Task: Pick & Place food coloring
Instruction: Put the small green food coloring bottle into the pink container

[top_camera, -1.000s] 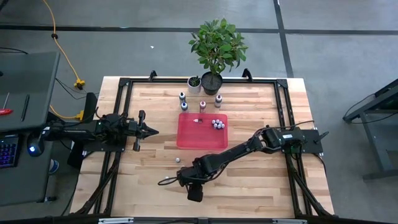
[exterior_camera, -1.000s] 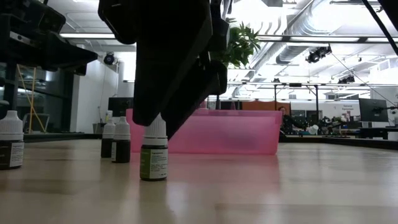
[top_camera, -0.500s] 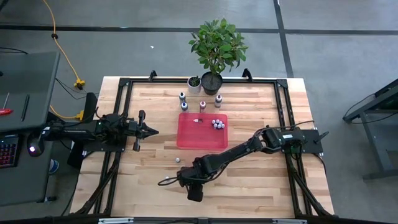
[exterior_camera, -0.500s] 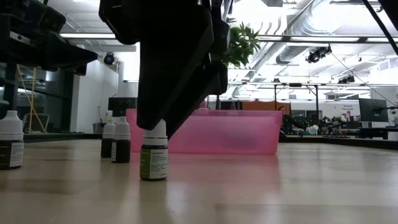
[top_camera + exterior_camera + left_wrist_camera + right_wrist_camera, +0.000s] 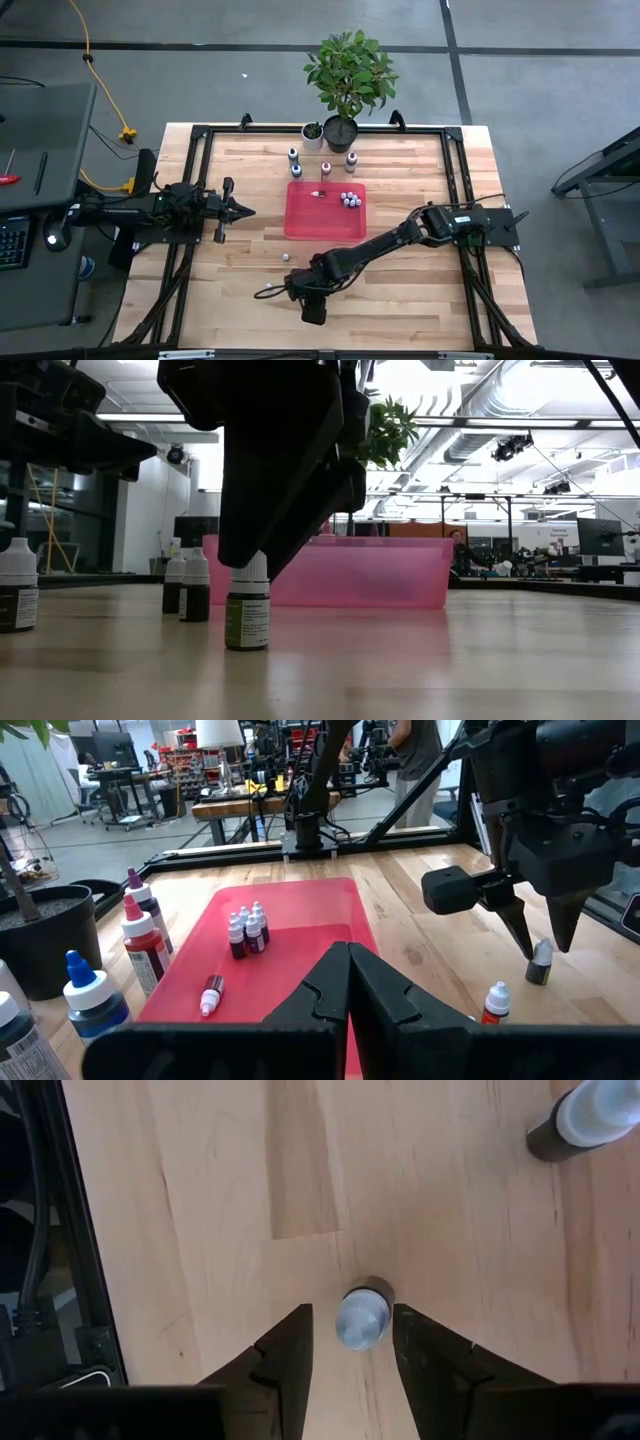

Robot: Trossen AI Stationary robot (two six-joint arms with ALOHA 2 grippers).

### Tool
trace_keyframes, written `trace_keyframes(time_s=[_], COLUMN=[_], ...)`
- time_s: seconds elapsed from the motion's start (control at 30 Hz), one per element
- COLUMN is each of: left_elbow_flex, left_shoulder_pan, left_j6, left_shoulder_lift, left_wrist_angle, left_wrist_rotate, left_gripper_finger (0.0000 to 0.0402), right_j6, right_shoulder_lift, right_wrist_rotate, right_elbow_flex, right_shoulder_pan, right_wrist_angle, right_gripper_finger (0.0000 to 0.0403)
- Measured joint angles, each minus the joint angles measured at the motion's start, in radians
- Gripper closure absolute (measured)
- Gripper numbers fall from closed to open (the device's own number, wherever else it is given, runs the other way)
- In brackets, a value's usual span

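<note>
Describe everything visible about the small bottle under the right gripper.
The small bottle stands upright on the wooden table, near its front edge, clear of the red tray. It has a whitish cap over a dark body with a greenish label. The right gripper points straight down over it, a finger on either side of the cap; actual contact can't be confirmed.

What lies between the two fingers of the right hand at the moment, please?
A small food coloring bottle with a whitish cap stands on the wooden table between the right hand's fingers; the right wrist view shows it.
</note>
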State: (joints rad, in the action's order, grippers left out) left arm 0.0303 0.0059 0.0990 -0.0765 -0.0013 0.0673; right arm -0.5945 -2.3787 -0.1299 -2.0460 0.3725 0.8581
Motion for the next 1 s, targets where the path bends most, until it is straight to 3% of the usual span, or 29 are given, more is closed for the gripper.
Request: trace_keyframes(time_s=[0.67, 1.0], left_elbow_flex=[0.0, 0.0], left_shoulder_pan=[0.0, 0.0], left_j6=[0.0, 0.0], left_shoulder_lift=[0.0, 0.0], left_wrist_angle=[0.0, 0.0], left_wrist_rotate=[0.0, 0.0], left_gripper_finger=[0.0401, 0.0401], right_j6=[-0.003, -0.007], right_shoulder_lift=[0.0, -0.006], right_wrist_rotate=[-0.01, -0.02], right_elbow_flex=[0.0, 0.0], right_shoulder_pan=[0.001, 0.001], right_wrist_angle=[-0.002, -0.008], right_gripper_finger=[0.0275, 0.0316])
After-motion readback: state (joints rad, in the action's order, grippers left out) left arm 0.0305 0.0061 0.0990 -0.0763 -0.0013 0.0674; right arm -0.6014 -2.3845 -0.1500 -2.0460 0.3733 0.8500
